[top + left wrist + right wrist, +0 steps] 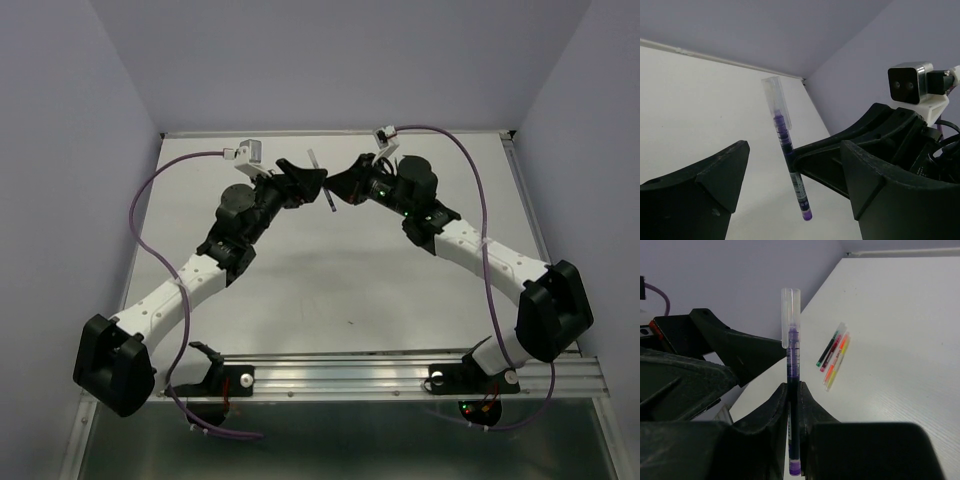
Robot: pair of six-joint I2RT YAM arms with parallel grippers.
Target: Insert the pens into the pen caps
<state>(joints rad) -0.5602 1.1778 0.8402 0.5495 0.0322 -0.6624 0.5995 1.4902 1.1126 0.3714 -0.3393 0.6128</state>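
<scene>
Right gripper (793, 392) pinches the purple pen (792, 365) by its lower barrel, jaws tight on both sides, and holds it upright in the air above the table (900, 315). The purple end sticks out below the fingers. A clear cap (790, 310) sits on the top of the purple pen, covering the tip and the upper barrel, roughly in line with it. Left gripper (795, 165) faces the purple pen from the other side, jaws spread wide, one finger either side of it and neither touching. Four other pens (834, 356) (green, red, orange, yellow) lie side by side, touching, flat on the table, well apart from the purple pen and to its right in the right wrist view. Those look capped too.
</scene>
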